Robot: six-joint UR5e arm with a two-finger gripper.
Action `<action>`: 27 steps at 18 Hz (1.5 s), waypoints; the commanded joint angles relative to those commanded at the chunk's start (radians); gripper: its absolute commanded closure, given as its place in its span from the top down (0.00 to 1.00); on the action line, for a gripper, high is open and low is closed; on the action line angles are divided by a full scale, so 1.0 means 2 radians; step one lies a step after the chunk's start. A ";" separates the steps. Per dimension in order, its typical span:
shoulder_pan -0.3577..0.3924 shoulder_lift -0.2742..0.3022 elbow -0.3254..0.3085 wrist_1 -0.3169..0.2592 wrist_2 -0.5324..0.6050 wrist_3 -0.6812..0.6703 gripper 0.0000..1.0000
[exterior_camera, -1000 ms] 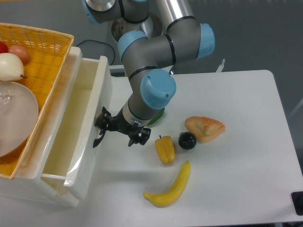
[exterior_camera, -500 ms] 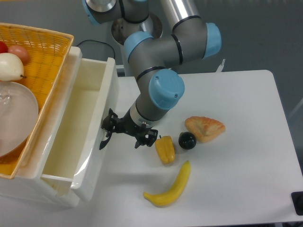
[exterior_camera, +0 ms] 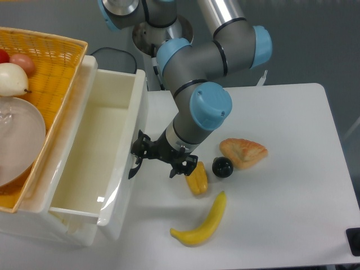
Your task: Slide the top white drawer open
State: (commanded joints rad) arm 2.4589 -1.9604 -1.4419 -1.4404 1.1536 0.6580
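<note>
Change: since the earlier frames we have carried the top white drawer [exterior_camera: 95, 152] further out of the cabinet, and our gripper [exterior_camera: 160, 160] has travelled right with it, closing in on the yellow pepper [exterior_camera: 197, 178].
Gripper: we see our black fingers [exterior_camera: 136, 159] at the drawer's front face, one hooked at the black handle [exterior_camera: 134, 167] and the other out on the table side; we cannot tell how firmly they clamp the handle, because the fingers and the handle are both black and overlap.
Top white drawer: pulled well out, its pale hollow inside open to view, its front wall directly left of our fingers and touching them at the handle.
Cabinet: left of our fingers, beyond the drawer; on top of it sits a yellow wicker basket [exterior_camera: 53, 56].
Basket contents: a pale plate, a pale onion-like ball [exterior_camera: 12, 79] and bits of red fruit [exterior_camera: 4, 55] at the far left edge.
Yellow pepper: just right of our outer finger in the view; we cannot tell if they touch.
Black ball [exterior_camera: 223, 167]: right of the pepper, just beside it.
Pastry [exterior_camera: 243, 152]: further right of our fingers, just beside the black ball.
Banana [exterior_camera: 202, 221]: below and right of our fingers, lying apart from the pepper on the white table [exterior_camera: 292, 185].
</note>
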 joint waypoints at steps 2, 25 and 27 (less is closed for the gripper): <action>0.005 0.000 0.000 0.000 0.000 0.003 1.00; 0.041 -0.009 0.009 -0.002 -0.001 0.045 1.00; 0.041 -0.007 0.009 -0.002 -0.002 0.040 1.00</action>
State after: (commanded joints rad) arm 2.5403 -1.9742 -1.4235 -1.4450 1.1505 0.7379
